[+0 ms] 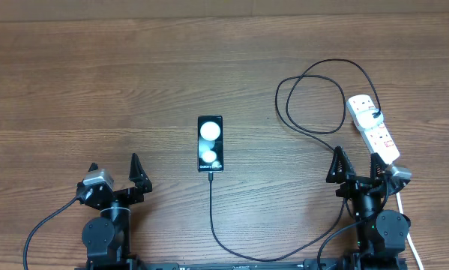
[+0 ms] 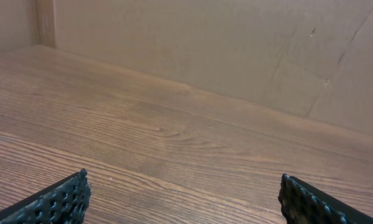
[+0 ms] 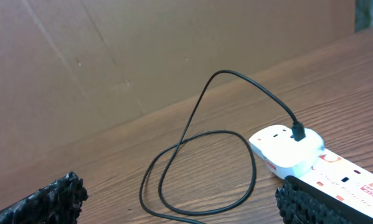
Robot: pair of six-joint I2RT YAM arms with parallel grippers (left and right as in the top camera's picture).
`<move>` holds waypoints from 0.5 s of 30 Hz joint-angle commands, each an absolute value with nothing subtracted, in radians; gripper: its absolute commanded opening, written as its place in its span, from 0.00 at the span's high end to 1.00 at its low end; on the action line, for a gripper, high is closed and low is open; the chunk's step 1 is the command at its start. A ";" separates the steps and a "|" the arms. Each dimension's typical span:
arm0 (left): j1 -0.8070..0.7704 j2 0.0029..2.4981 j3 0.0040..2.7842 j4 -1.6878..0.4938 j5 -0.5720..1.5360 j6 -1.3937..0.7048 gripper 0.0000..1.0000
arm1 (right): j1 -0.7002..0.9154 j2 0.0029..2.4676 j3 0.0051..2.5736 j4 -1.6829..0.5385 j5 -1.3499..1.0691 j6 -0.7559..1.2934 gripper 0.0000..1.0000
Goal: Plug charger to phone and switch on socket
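At the near edge of the worktop, both arms are sitting raised. The left end effector is showing its fingers spread wide with nothing between them, and the right end effector is doing the same, gaping and empty. Moving out from there, the black cable is running from the near edge up the middle of the worktop and meeting the near end of the phone. The phone is lying flat at the centre, long axis pointing near to far, so the plug-in looks done. Further out on the right, the cable is looping and dropping into the charger plug, which is sitting in the far end of the white power strip. That strip is the one to watch. It is lying by the right edge, just ahead of the right end effector and a little to its right, with its long axis running near to far and leaning left at the far end. The right arm is clearly the nearer one and the left is well apart from it. The socket's switch is looking too small to pick out.
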State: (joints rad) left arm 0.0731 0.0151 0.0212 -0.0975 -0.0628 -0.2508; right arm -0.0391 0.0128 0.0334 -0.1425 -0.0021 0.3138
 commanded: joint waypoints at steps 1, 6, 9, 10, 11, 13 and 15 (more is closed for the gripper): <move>0.080 0.005 0.014 -0.091 -0.054 -0.228 0.00 | -0.033 0.002 0.032 -0.135 -0.001 0.306 0.00; 0.080 0.005 0.014 -0.089 -0.075 -0.226 0.00 | -0.033 0.002 0.032 -0.135 -0.001 0.305 0.00; 0.080 0.005 0.014 -0.088 -0.083 -0.228 0.01 | -0.033 0.002 0.032 -0.135 -0.001 0.305 0.00; 0.080 0.005 0.014 -0.088 -0.083 -0.228 0.00 | -0.033 0.002 0.032 -0.135 -0.001 0.305 0.00; 0.080 0.005 0.014 -0.088 -0.086 -0.228 0.00 | -0.033 0.002 0.032 -0.135 -0.001 0.305 0.00; 0.080 0.005 0.014 -0.080 -0.093 -0.215 0.00 | -0.033 0.002 0.032 -0.135 -0.001 0.305 0.00; 0.080 0.005 0.014 -0.086 -0.088 -0.177 0.00 | -0.033 0.002 0.032 -0.135 -0.001 0.305 0.00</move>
State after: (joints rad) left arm 0.0731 0.0151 0.0212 -0.0868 -0.0750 -0.2371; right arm -0.0383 0.0128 0.0334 -0.1417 -0.0017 0.3134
